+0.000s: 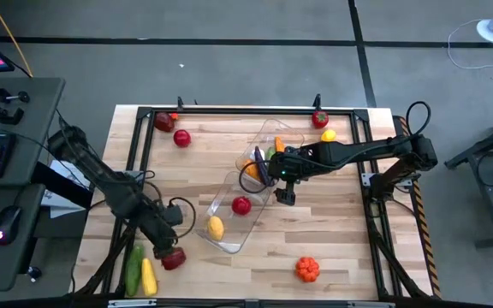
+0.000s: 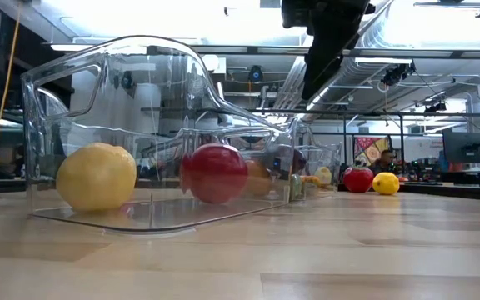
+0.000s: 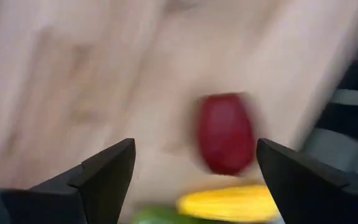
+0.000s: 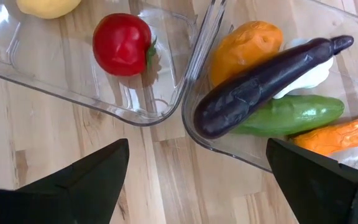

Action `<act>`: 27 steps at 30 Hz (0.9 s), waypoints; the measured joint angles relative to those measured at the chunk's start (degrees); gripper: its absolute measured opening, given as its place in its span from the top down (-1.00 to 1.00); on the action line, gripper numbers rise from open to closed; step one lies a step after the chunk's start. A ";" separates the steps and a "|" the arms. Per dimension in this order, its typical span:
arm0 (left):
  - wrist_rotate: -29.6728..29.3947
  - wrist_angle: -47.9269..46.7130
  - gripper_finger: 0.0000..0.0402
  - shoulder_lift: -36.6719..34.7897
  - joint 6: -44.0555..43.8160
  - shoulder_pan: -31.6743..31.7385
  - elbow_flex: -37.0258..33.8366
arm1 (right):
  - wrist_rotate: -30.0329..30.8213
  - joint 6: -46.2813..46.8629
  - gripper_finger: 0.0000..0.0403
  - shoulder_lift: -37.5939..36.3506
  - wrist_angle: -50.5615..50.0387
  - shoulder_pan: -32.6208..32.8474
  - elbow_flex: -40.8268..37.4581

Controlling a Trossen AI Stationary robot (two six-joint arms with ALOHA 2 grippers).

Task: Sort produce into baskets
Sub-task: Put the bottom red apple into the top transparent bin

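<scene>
- The eggplant point(image 4: 263, 84) lies slantwise atop the far basket point(image 1: 291, 135), over a cucumber point(image 4: 294, 115) and orange pepper.
- The near basket point(image 1: 229, 244) touches it corner to corner, holding a tomato point(image 1: 241, 205) and potato point(image 1: 216, 227).
- The right gripper point(image 1: 284, 190) hovers wide open and empty above the baskets' junction.
- The left gripper point(image 1: 181, 231), open and empty, hangs above a red fruit point(image 1: 174, 257) near the table point(image 1: 341, 248) edge.

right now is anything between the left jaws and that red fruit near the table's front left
Nothing visible. The left gripper is open just above the red fruit, with only bare table between; the yellow corn lies beside it.
</scene>
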 joint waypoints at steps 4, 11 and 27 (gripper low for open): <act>0.33 5.76 -0.60 -0.33 1.18 -2.35 2.61 | 0.00 1.82 -0.85 0.00 -0.20 0.00 0.00; 3.35 2.09 -0.60 11.24 -11.69 -5.19 5.57 | 0.00 3.07 -0.85 0.02 -0.44 0.07 0.00; 5.15 0.68 -0.60 26.90 -26.07 -4.21 10.27 | 0.02 -1.16 -0.85 0.02 0.67 0.00 0.00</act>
